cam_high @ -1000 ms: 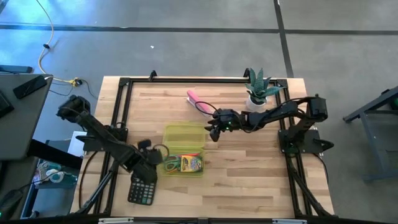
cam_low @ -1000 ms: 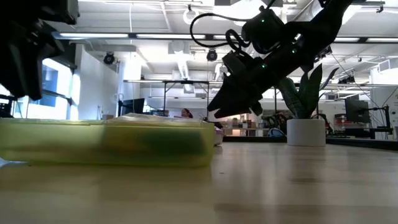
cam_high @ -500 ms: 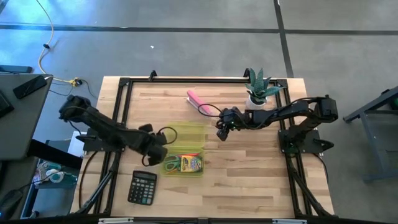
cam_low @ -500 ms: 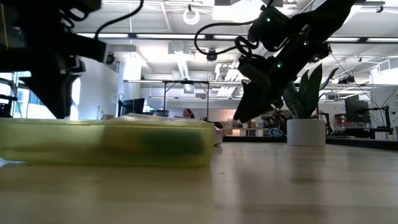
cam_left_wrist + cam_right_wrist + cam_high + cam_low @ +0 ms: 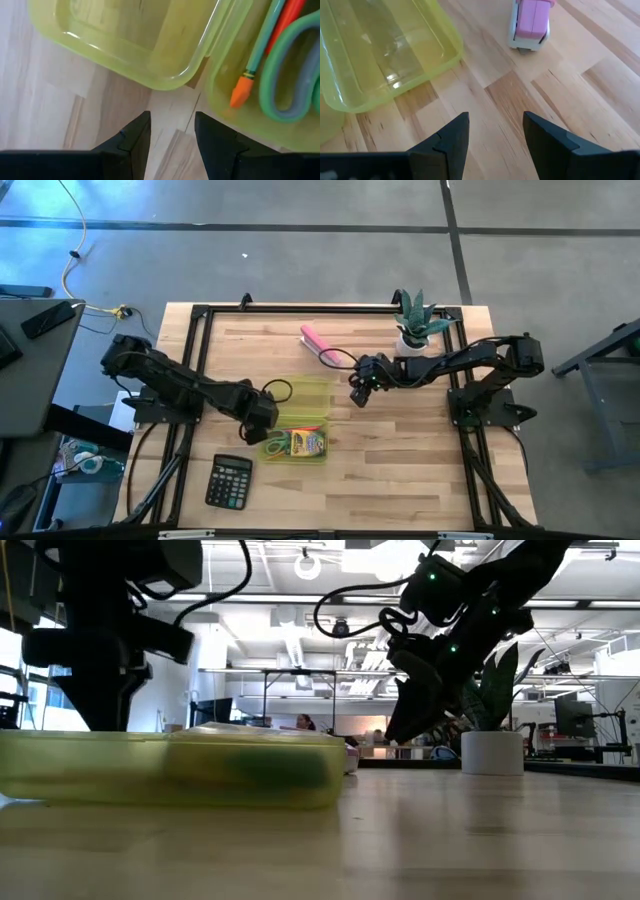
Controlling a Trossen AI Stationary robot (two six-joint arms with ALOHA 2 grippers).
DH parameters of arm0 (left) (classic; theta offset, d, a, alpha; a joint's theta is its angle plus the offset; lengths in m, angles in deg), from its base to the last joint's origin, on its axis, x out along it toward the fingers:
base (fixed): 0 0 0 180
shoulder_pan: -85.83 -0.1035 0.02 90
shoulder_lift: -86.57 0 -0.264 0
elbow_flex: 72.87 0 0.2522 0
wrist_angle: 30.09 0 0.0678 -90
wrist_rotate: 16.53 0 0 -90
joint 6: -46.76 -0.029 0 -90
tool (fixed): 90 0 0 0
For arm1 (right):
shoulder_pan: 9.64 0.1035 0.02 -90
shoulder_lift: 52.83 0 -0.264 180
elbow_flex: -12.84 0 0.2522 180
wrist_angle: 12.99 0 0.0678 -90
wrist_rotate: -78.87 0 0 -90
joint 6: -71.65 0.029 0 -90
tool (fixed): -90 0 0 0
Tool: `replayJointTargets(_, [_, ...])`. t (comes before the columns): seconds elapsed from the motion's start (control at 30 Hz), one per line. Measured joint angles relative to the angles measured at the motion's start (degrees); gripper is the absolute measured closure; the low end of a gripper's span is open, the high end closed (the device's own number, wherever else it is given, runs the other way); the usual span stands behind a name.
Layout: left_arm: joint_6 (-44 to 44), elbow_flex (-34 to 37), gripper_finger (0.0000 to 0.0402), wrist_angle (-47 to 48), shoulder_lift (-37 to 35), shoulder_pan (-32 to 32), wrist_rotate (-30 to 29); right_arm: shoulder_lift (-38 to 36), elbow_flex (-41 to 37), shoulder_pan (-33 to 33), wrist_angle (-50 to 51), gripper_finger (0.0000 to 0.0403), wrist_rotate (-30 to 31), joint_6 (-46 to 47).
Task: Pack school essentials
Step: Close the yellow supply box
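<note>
Bare tabletop (image 5: 400, 440) lies right of yellow-green case (image 5: 297, 420), tools apart.

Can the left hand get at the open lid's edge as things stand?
Probably yes. The left hand, empty with its fingers apart, hangs over bare wood right beside the lid and the hinge corner of the box; nothing lies between them.

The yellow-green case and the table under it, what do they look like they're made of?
The yellow-green case looks like translucent plastic, glossy: the wood grain shows through its walls and light glints on its moulded rim. The table looks like pale wood planks with a smooth, matte finish: grain lines and board seams are visible, though it could be a laminate.
</note>
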Motion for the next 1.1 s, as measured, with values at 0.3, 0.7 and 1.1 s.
replayJointTargets(0.3, [-0.02, -0.02, 0.0259, -5.81, 3.57, -0.77, 1.52, -0.12, 0.00, 0.00, 0.50, 0.0226, 0.02, 0.00])
replayJointTargets(0.7, [0.34, -0.02, 0.0259, -16.78, 3.74, -2.56, 4.29, -2.26, 0.00, 0.00, 1.92, 0.0226, 0.11, -0.15])
replayJointTargets(1.1, [0.49, -0.29, 0.0266, -15.52, 3.01, -2.08, 3.22, -2.32, 0.00, -0.04, 3.11, 0.0226, 0.09, 0.48])
